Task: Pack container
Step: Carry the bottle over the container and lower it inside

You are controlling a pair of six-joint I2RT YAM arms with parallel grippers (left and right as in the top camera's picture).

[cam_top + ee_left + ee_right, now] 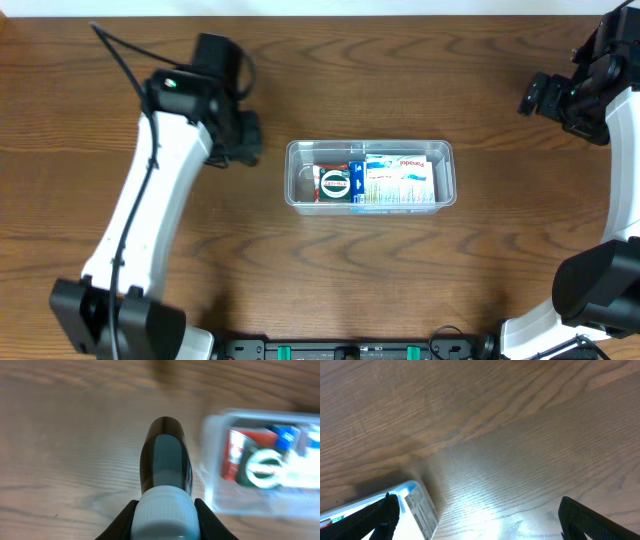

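Two arms reach over a wooden table [400, 290]. On the left, the left gripper [238, 138] hangs near the left end of the container [300, 195], apart from it. In the left wrist view its fingers [122, 520] are clamped on either side of the white cap [162, 515] of a dark bottle [167, 455], which points away from the camera over the wood. The clear container sits at the middle of the table, its long side running left to right. Inside it lie a red packet [322, 183] with a round dark label at the left and blue-and-white boxes [400, 180] filling the right part. At the far right, the right gripper [479, 505] is well apart from the container, near the table's back edge. Its fingers [380, 517] are spread wide with only bare wood between them, and one container corner shows beside the left finger.
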